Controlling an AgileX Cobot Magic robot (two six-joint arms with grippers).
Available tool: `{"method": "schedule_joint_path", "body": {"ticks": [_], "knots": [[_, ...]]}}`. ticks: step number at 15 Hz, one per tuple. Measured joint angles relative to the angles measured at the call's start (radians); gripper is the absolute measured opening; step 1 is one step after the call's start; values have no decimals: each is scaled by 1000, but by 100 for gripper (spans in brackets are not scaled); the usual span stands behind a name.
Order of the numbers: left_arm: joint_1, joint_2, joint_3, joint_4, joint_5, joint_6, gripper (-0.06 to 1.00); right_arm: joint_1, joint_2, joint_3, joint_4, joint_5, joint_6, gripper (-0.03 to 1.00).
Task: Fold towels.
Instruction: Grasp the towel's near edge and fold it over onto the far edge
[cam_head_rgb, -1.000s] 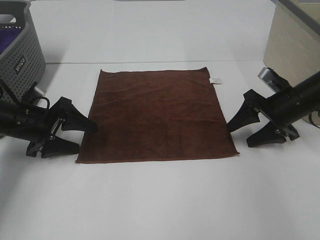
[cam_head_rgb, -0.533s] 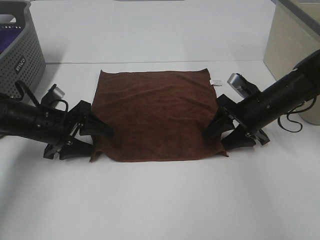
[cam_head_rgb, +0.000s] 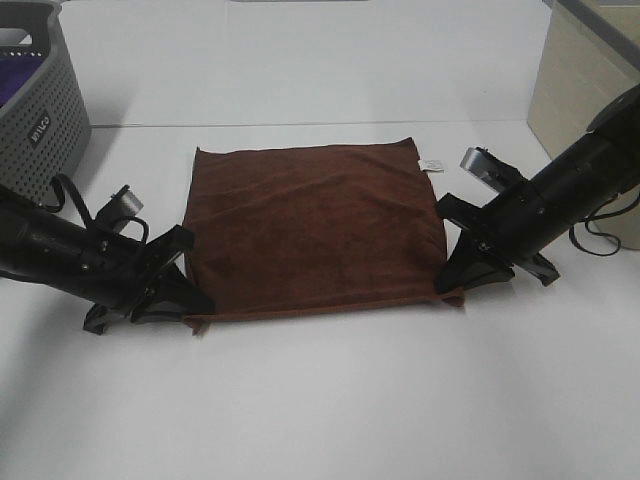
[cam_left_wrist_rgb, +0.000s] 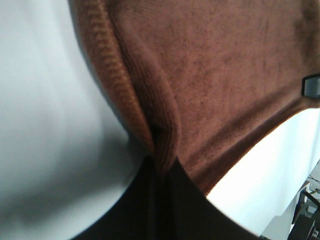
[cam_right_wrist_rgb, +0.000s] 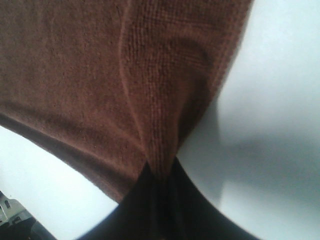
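Towel (cam_head_rgb: 315, 225) edge farther back; corners in left hand (cam_head_rgb: 190, 304), right hand (cam_head_rgb: 453, 286)

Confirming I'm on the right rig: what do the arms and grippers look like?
Left arm and right arm are matte black tubes. Left gripper and right gripper are black with broad wedge-shaped fingers. A silver-grey box sits at each wrist; thin black cables loop beside.

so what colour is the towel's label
White. The label shows best in the exterior high view, at the towel's far right corner.
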Motion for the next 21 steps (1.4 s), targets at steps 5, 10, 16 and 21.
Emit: {"method": "schedule_joint_path", "body": {"ticks": [5, 10, 16, 21], "knots": [[-6, -100, 15, 220, 38, -241, 1, 10, -94, 83, -61, 40, 92, 0], [-11, -179, 171, 236, 54, -293, 1, 10, -142, 251, -41, 58, 122, 0], [-9, -245, 81, 318, 53, -421, 1, 10, -168, 99, -60, 126, 126, 0], [-9, -141, -269, 515, 53, -633, 1, 17, -75, -245, -72, 163, 178, 0]]}}
